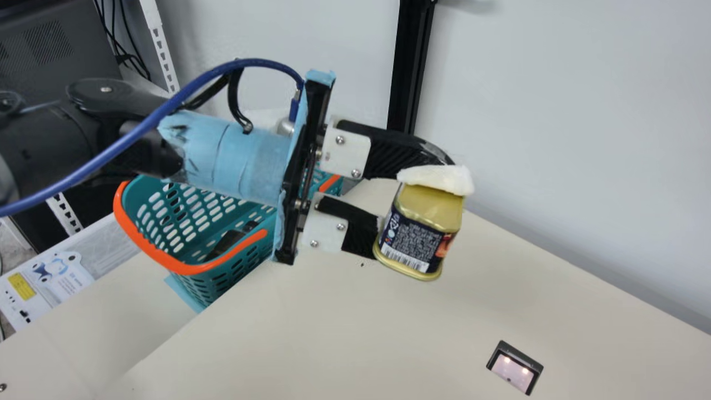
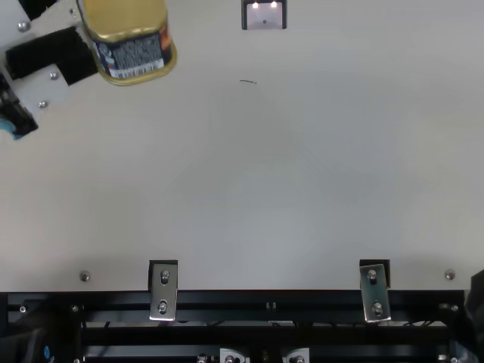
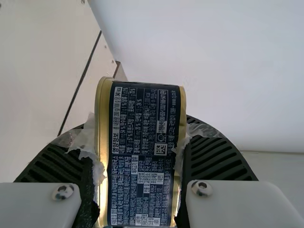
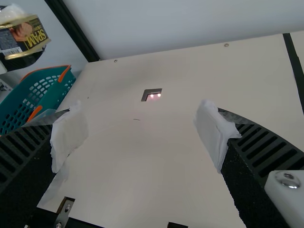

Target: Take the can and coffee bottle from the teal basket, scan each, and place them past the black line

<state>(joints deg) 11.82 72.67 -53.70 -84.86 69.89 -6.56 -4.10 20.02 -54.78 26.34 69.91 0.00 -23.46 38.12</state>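
My left gripper (image 1: pixel 416 208) is shut on the can (image 1: pixel 419 241), held above the table between basket and scanner in the main view. In the top view the can (image 2: pixel 132 45) is at the upper left. Its dark printed side faces the camera in the left wrist view, the can (image 3: pixel 145 152) pinched between both fingers of the left gripper (image 3: pixel 140 161). The teal basket (image 1: pixel 191 268) stands behind the left arm with a dark object inside. In the right wrist view my right gripper (image 4: pixel 140 135) stands open over the table, nothing between its padded fingers.
The scanner window (image 1: pixel 514 369), lit, is set into the table (image 1: pixel 311 333) right of the can. The black line (image 4: pixel 295 64) runs down the table's right side in the right wrist view. A wall runs along the back edge, with a black post (image 1: pixel 410 66) before it.
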